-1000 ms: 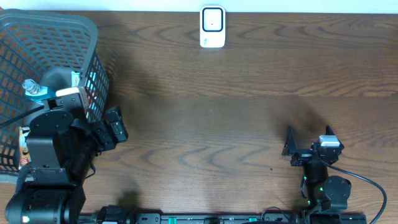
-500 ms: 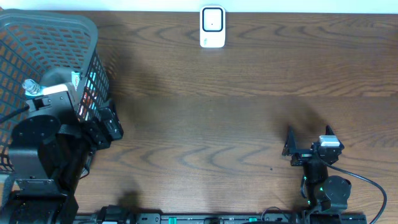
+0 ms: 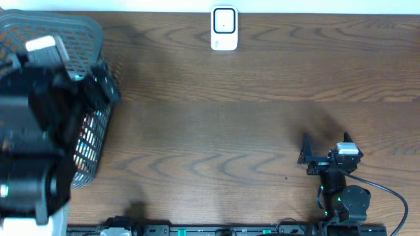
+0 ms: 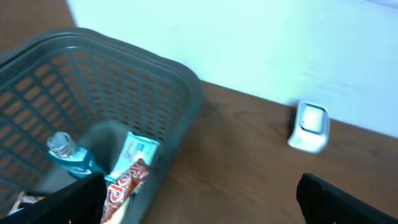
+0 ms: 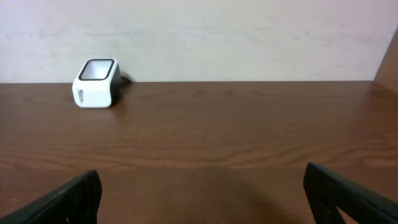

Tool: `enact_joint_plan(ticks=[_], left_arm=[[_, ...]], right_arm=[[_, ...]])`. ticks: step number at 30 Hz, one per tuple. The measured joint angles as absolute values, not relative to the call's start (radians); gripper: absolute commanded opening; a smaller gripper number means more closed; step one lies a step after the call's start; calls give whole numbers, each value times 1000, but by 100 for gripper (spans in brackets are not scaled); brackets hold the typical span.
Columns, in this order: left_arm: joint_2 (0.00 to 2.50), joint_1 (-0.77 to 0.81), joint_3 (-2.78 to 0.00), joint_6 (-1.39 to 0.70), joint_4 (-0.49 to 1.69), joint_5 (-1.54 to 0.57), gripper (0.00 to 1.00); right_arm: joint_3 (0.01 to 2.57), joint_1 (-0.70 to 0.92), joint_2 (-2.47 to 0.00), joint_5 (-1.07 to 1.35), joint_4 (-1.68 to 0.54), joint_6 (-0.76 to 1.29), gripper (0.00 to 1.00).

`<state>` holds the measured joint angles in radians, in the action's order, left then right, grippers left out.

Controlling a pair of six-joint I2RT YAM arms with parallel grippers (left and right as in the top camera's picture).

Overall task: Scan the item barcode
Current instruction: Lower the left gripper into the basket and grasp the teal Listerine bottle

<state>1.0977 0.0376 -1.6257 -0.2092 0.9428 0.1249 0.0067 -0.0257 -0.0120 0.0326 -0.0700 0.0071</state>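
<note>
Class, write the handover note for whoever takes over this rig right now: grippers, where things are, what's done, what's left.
Left gripper: open, empty, up by the basket.
Right gripper: open, empty, low at the table's front right.
Things: bottle and snack pack lie in the basket; scanner stands at the far edge, centre.
Done: nothing picked or scanned.
Left: lift an item out and show its barcode to the scanner.

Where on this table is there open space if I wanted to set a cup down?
Bare wood of the table runs free between the basket and the right gripper, and right of the white scanner at the back. The left side is crowded: the left arm hangs over the basket, which holds a bottle and packets.
</note>
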Motion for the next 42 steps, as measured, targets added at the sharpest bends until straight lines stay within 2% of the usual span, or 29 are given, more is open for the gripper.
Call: enact_joint_plan(ticks=[8,16,42], left_arm=[[1265,-126,-1663,-339,943,187,98],[1294,-266,-1663,-403,962,202,98],[1398,-308,-1669,-481,984,209,98]], right_arm=[[7,-26,-12,33,-70,7,99],[7,-26,-12,33,-70,7,99],[7,-26,-12,33,-70,7,99]])
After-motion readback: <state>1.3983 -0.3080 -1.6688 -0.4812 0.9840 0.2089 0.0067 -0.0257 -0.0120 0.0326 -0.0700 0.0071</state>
